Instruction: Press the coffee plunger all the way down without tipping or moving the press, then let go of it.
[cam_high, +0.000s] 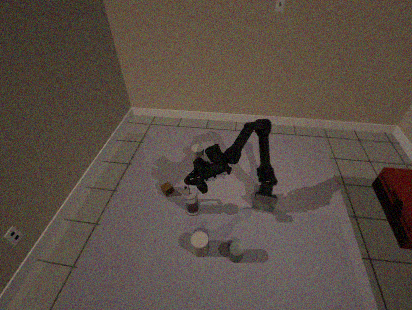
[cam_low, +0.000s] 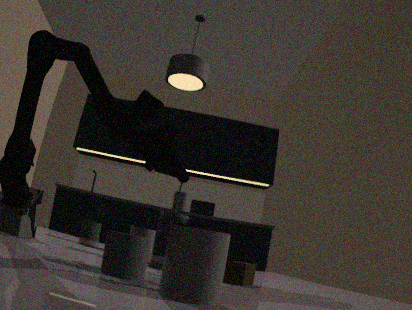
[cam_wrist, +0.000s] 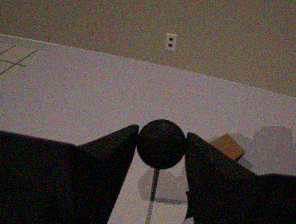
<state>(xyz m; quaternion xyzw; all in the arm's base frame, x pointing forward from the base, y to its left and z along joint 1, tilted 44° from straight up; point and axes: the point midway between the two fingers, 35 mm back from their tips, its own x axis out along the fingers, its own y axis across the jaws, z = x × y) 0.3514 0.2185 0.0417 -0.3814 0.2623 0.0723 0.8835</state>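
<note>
Fingers were clamped on the plunger knob (cam_wrist: 161, 143), one dark pad each side, both touching the ball; knob sat squarely between them, not off to either pad.

Progress, big to small:
- Arm (cam_high: 250, 145) reached out from its base over the tabletop (cam_high: 300, 250), wrist angled down over the coffee press (cam_high: 192, 204). Gripper (cam_high: 196, 181) sat right on top of the press in top view.
- Press stood upright as far as I could tell, just beside a small brown block (cam_high: 167, 188), well apart from the two cylinders nearer the front: white-topped cup (cam_high: 199, 241) and a greyer one (cam_high: 235, 248).
- Grasp step looked done. Push looked partway at most: in wrist view a short bit of rod (cam_wrist: 154, 186) showed below the knob, so plunger prob. not bottomed out yet. Lid and glass too dim to read for depth.
- Left to do, by my judgement: drive knob straight down to the stop, then release and back off.

Exterior view too dark to help much; gripper (cam_low: 177, 175) was a silhouette over the press (cam_low: 179, 201), rod not resolvable.

Risk noted: any sideways load through the knob could tip or slide the press, esp. w/ block so near.
</note>
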